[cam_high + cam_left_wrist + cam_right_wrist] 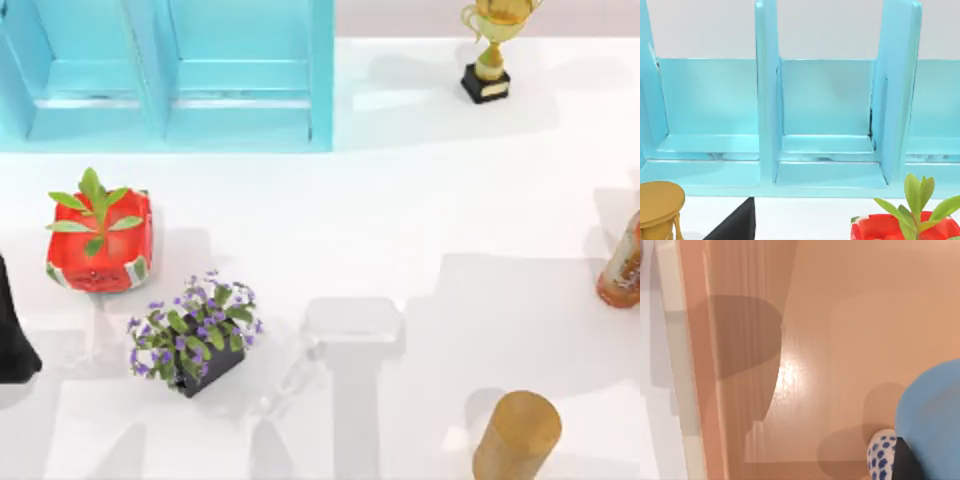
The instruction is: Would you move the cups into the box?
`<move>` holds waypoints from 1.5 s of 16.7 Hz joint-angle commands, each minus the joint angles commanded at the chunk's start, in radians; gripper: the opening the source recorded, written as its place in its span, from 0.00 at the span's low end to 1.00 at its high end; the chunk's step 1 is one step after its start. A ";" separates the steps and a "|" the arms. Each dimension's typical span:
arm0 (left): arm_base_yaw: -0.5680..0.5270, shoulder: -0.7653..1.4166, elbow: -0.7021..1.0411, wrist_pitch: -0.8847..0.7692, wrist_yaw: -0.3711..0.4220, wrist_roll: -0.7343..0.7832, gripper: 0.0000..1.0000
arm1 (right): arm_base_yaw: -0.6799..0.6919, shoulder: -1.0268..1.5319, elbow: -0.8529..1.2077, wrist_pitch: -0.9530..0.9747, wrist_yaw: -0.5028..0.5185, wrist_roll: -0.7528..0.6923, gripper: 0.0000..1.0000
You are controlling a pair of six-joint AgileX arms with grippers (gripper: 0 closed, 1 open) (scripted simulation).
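Both cups, blue cup (935,415) and patterned cup (882,455), sit close beneath the right gripper's camera; its finger spread cannot be told.

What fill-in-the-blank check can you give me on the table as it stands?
1. In the top view, the box stands toward the table's ____ side.
2. The red planter holds a plant with ____ leaves.
3. The dark pot carries ____ flowers.
4. In the right wrist view, the white cup beside the blue cup bears a ____ pattern.
Missing words: left; green; purple; blue.
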 joint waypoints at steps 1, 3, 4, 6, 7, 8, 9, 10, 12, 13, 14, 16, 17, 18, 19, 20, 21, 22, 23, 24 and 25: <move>0.000 0.000 0.000 0.000 0.000 0.000 1.00 | -0.001 -0.001 -0.001 -0.001 -0.001 -0.002 0.00; 0.000 0.000 0.000 0.000 0.000 0.000 1.00 | -0.001 -0.001 -0.001 -0.001 -0.001 -0.002 0.00; 0.000 0.000 0.000 0.000 0.000 0.000 1.00 | 0.003 0.004 0.001 0.001 0.002 0.000 0.00; 0.000 0.000 0.000 0.000 0.000 0.000 1.00 | 0.001 0.004 -0.015 0.017 0.001 -0.003 0.00; 0.000 0.000 0.000 0.000 0.000 0.000 1.00 | -0.002 0.005 -0.036 0.038 0.001 -0.005 0.00; 0.000 0.000 0.000 0.000 0.000 0.000 1.00 | -0.005 0.007 -0.060 0.063 0.001 -0.008 0.00; 0.000 0.000 0.000 0.000 0.000 0.000 1.00 | -0.009 0.009 -0.086 0.092 0.001 -0.011 0.00; 0.000 0.000 0.000 0.000 0.000 0.000 1.00 | -0.011 0.011 -0.112 0.124 0.001 -0.013 0.00; 0.000 0.000 0.000 0.000 0.000 0.000 1.00 | -0.017 0.015 -0.166 0.191 0.000 -0.019 0.00; 0.000 0.000 0.000 0.000 0.000 0.000 1.00 | -0.021 0.017 -0.191 0.218 0.000 -0.022 0.00; 0.000 0.000 0.000 0.000 0.000 0.000 1.00 | -0.025 0.021 -0.212 0.236 -0.001 -0.026 0.00; 0.000 0.000 0.000 0.000 0.000 0.000 1.00 | -0.028 0.024 -0.225 0.249 -0.001 -0.029 0.00; 0.000 0.000 0.000 0.000 0.000 0.000 1.00 | -0.028 0.024 -0.225 0.249 -0.001 -0.029 0.00; 0.000 0.000 0.000 0.000 0.000 0.000 1.00 | -0.028 0.024 -0.225 0.249 -0.001 -0.029 0.00; 0.000 0.000 0.000 0.000 0.000 0.000 1.00 | -0.028 0.024 -0.225 0.249 -0.001 -0.029 0.00; 0.000 0.000 0.000 0.000 0.000 0.000 1.00 | -0.028 0.024 -0.225 0.249 -0.001 -0.029 0.08; 0.000 0.000 0.000 0.000 0.000 0.000 1.00 | -0.028 0.024 -0.225 0.249 -0.001 -0.029 0.15; 0.000 0.000 0.000 0.000 0.000 0.000 1.00 | -0.028 0.024 -0.225 0.249 -0.001 -0.029 0.23; 0.000 0.000 0.000 0.000 0.000 0.000 1.00 | -0.028 0.024 -0.225 0.249 -0.001 -0.029 0.30; 0.000 0.000 0.000 0.000 0.000 0.000 1.00 | -0.028 0.024 -0.225 0.249 -0.001 -0.029 0.38; 0.000 0.000 0.000 0.000 0.000 0.000 1.00 | -0.028 0.024 -0.225 0.249 -0.001 -0.029 0.45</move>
